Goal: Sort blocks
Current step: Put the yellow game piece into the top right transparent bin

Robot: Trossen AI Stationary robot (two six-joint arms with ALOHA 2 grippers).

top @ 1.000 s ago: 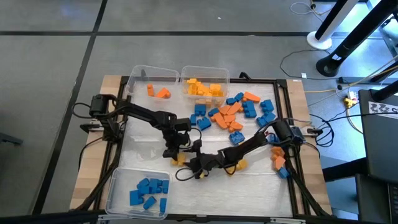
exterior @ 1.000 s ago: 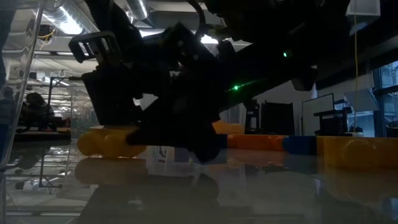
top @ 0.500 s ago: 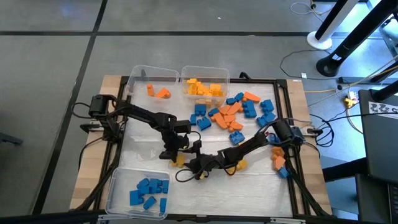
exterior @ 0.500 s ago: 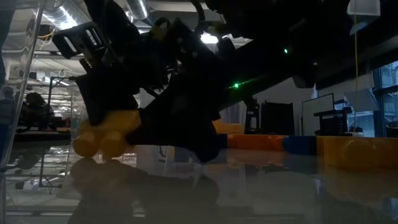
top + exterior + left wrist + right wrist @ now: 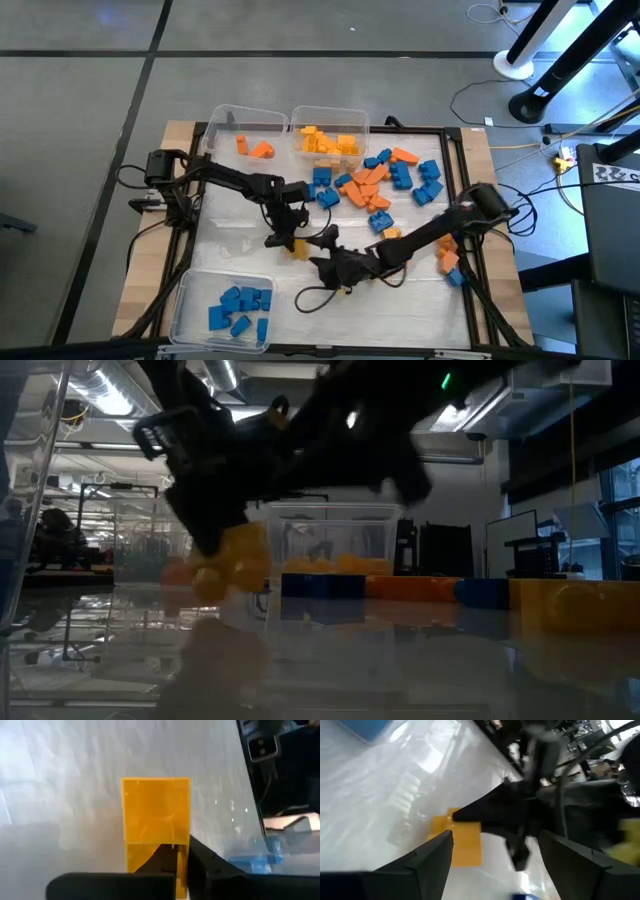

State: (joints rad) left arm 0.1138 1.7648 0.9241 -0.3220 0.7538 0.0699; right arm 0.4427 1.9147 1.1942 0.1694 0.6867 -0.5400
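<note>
left pincer [image 5: 292,240]: pinching yellow block [image 5: 297,247], frame centre, high view
low view: yellow block [image 5: 232,560] lifted off desk [image 5: 420,660]
left wrist view: block's hollow underside [image 5: 156,815]
right pincer [image 5: 335,272]: spread wide, lower centre, holding nothing

The yellow block [image 5: 155,815] is showing smooth, slightly glossy plastic. The bins [image 5: 328,122] are looking like clear, shiny plastic. The white tabletop [image 5: 235,228] is gleaming glossily, reflecting light, while its border [image 5: 178,135] is showing pale, matt wood.
</note>
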